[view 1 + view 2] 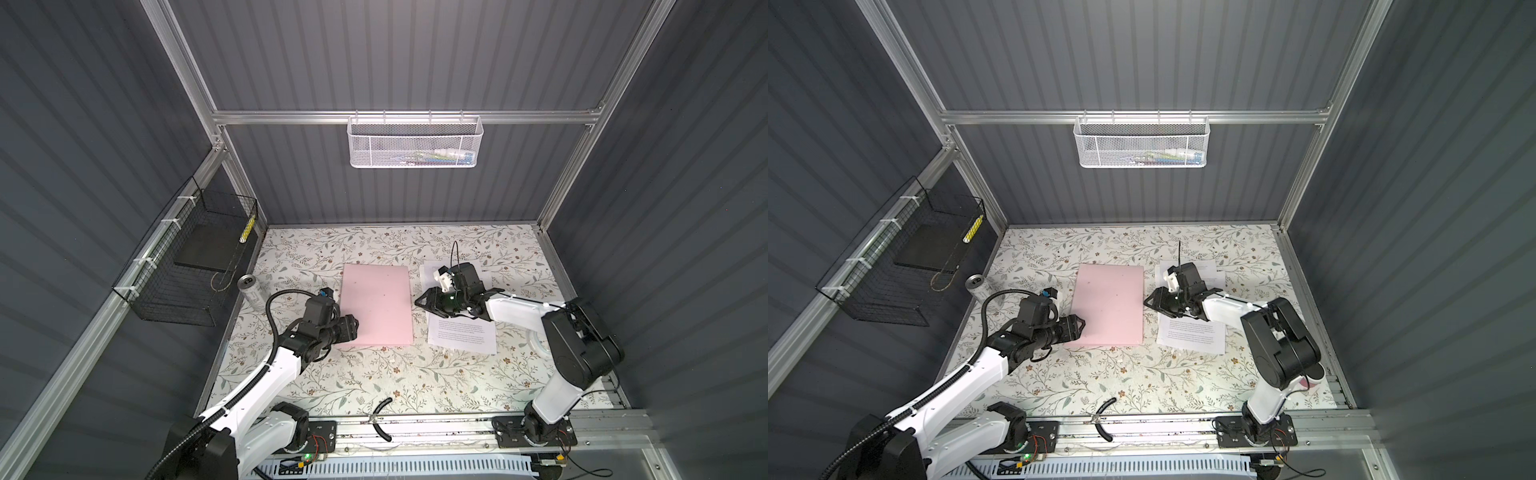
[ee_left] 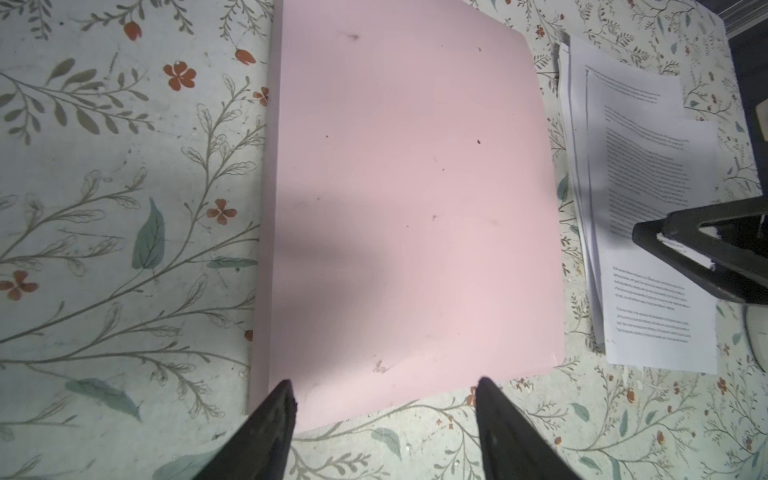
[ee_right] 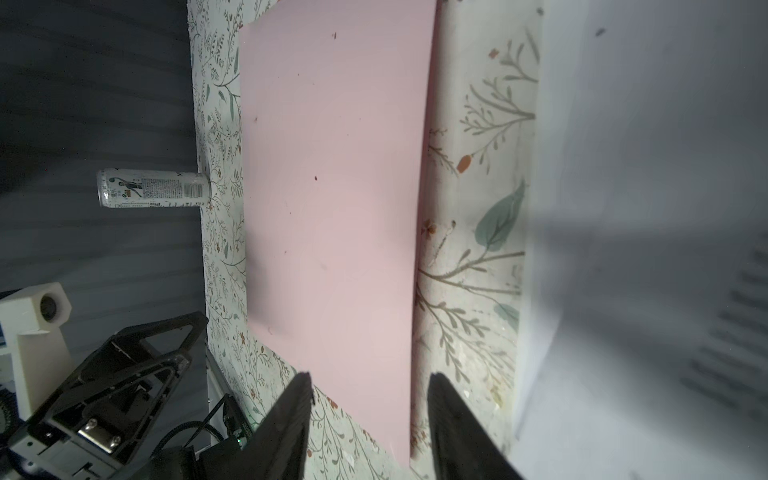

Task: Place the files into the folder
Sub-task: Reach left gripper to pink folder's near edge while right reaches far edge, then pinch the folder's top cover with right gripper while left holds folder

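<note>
The white, black-jointed left arm [image 1: 286,361] is stretched fwd & inward w/ the black two-fingered left gripper [image 1: 352,326] held low, jaws set well apart, while the matching right arm [image 1: 515,309] is folded twd centre, the black right gripper [image 1: 420,302] rolled sideways, jaws parted less.

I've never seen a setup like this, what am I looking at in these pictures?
Two white-and-black robot arms work over a floral-patterned table. Two pictures look down from overhead, nearly identical; two come from a camera on each arm's wrist. On the table lie a closed pale pink rectangular folder and white printed paper sheets beside it; a silver drink can stands at the left. The left hand is at the folder's near left corner, the right hand at its right edge. Both are open, holding nothing.
</note>
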